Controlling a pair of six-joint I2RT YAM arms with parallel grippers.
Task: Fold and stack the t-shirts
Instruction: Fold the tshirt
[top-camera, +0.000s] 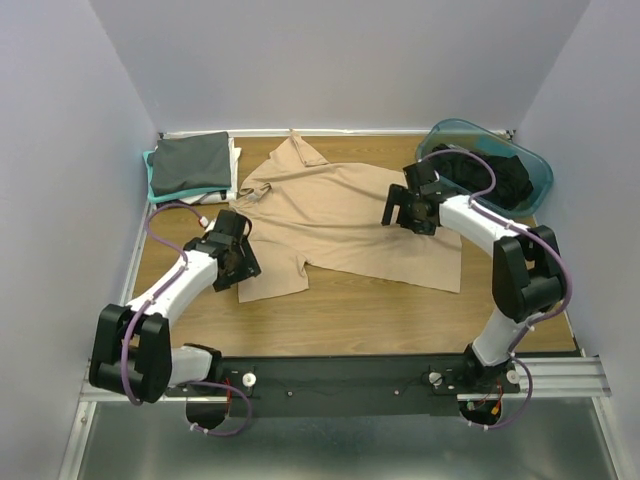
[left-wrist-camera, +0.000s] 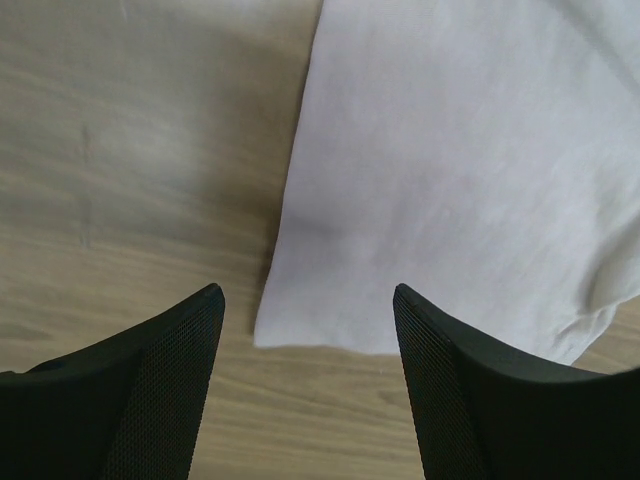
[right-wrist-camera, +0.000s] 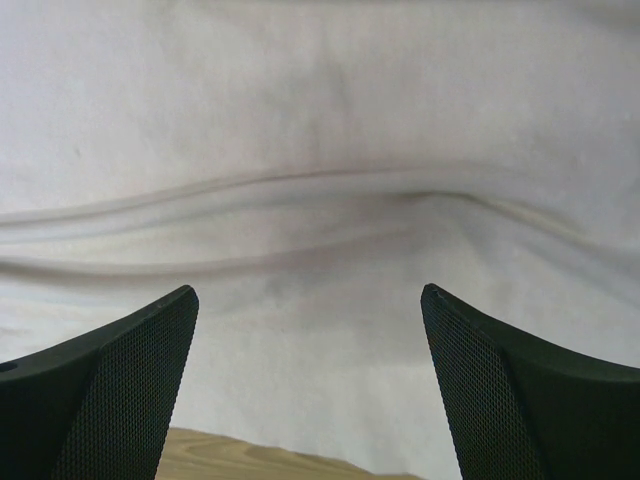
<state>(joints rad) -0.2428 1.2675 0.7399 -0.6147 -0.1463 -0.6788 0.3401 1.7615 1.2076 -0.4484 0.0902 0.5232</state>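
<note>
A tan t-shirt (top-camera: 340, 215) lies spread flat in the middle of the wooden table. My left gripper (top-camera: 238, 262) hovers at its near left corner, by the sleeve. In the left wrist view that gripper (left-wrist-camera: 308, 300) is open, and the shirt's corner (left-wrist-camera: 450, 170), washed pale there, lies just ahead of the fingertips, untouched. My right gripper (top-camera: 405, 210) sits over the shirt's right side. Seen from the right wrist, the gripper (right-wrist-camera: 310, 300) is open above wrinkled cloth (right-wrist-camera: 320, 150) with nothing between its fingers. A folded stack (top-camera: 190, 165), dark grey over teal and white, rests at the back left.
A teal plastic tub (top-camera: 535, 180) at the back right holds black clothing (top-camera: 490, 170). Bare wood (top-camera: 400, 320) runs along the near side of the table. Grey walls close in the left, back and right.
</note>
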